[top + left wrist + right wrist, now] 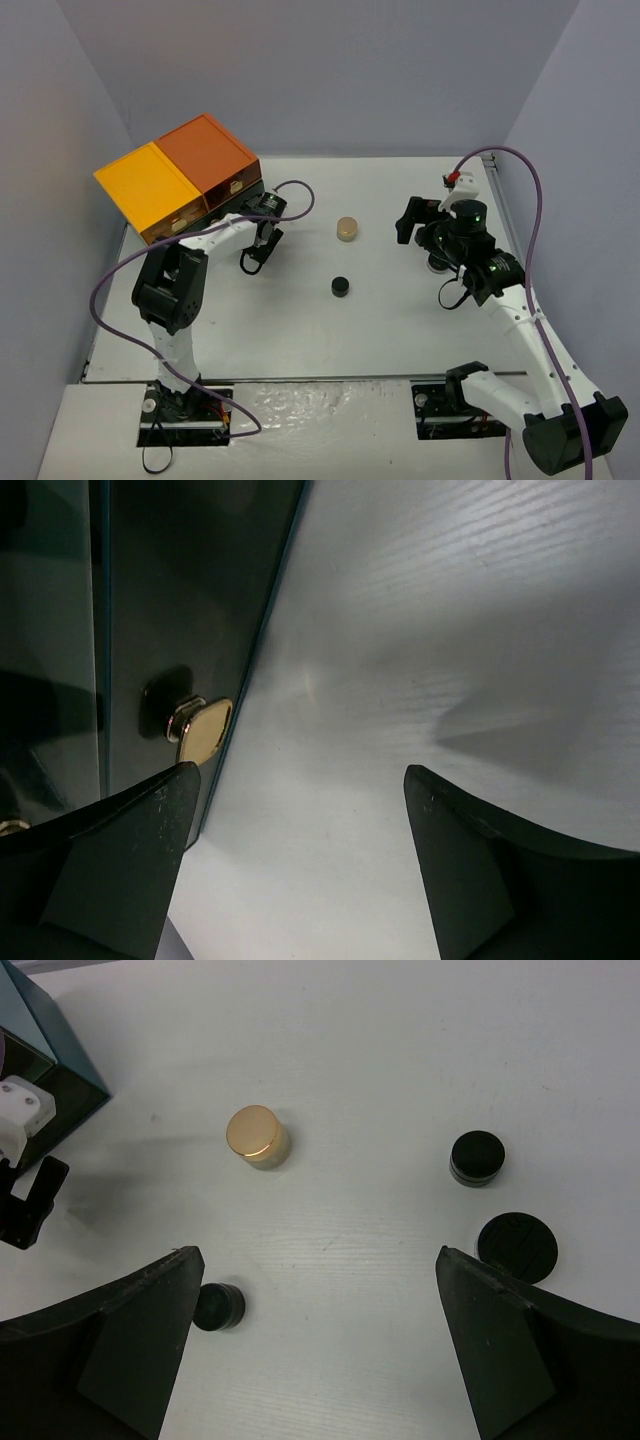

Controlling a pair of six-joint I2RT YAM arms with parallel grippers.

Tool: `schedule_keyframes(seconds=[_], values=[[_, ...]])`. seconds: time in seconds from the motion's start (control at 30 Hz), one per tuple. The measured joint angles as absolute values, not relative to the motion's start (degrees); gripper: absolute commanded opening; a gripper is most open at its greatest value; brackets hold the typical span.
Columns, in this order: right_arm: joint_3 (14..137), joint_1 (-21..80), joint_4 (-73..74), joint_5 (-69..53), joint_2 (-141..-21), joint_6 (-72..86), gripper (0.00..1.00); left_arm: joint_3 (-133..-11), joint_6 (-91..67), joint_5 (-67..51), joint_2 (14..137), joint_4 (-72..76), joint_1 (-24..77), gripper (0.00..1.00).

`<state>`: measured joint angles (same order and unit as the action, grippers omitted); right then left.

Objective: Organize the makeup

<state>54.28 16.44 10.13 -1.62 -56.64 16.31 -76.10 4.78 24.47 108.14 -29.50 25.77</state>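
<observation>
Top external view: the dark green drawer cabinet with orange and yellow top [180,185] sits upper left. The left gripper [253,260] is just beside its front, jaws apart and empty, and its wrist view shows a gold drawer knob [205,730] at left. At centre stand the gold-lidded round jar [347,229] and a small round black compact [341,287], apart. The right gripper [315,1260] hangs at right, jaws wide and empty. The right of its wrist view shows a thick black round pot [476,1157] beside a flat black disc compact [516,1247].

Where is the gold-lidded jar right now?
In the top view the gold-lidded jar stands near the middle of the table, right of the drawer cabinet, with a small black compact just nearer the arms.
</observation>
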Motion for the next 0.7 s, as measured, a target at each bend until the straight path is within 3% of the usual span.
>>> schedule_keyframes(seconds=[0.1,0.2,0.27,0.7], values=[[54.2,16.24,10.69,-1.65,-55.9,15.93,0.99,-76.7,6.72,23.85,108.98,-29.26,24.56,0.84],[54.04,16.11,10.9,-1.65,-55.4,15.79,0.99,-76.72,8.42,23.43,109.01,-29.17,23.67,0.95],[53.98,16.1,11.01,-1.65,-55.37,15.76,0.99,-76.82,9.29,23.06,109.07,-29.15,23.49,0.97],[53.95,16.1,11.09,-1.61,-55.37,15.75,0.99,-77.06,11.53,19.74,109.63,-28.87,22.44,0.97]])
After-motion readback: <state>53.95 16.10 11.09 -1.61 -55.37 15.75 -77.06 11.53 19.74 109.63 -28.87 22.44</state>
